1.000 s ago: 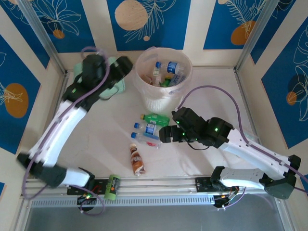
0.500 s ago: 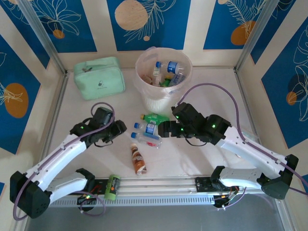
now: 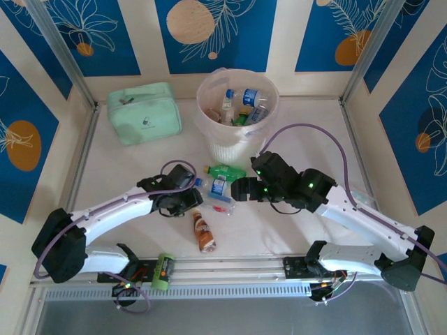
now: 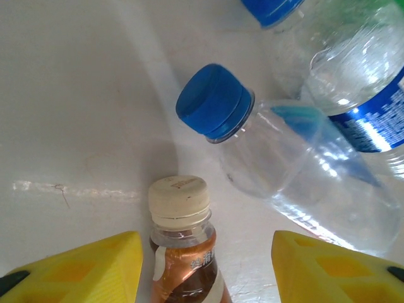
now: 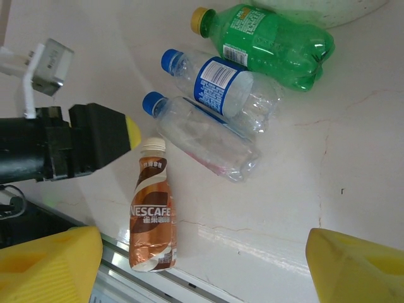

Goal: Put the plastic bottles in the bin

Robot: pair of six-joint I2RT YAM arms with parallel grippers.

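From above, the left gripper is mostly hidden under its own wrist, so its fingers are hard to make out there. Its wrist camera shows them spread. The cream cap and neck of the brown bottle lie between the yellow tips, which do not seem to touch it, and the bottle's body is cut off at the bottom edge. Just beyond lies a clear bottle with a blue cap, and a blue-labelled bottle runs off the frame. The bin at the back holds a jumble of bottles. I can pick out a blue cap and some green, but not a count. The right gripper is spread wide near the green bottle, holding nothing. A mint pouch sits at the far left.
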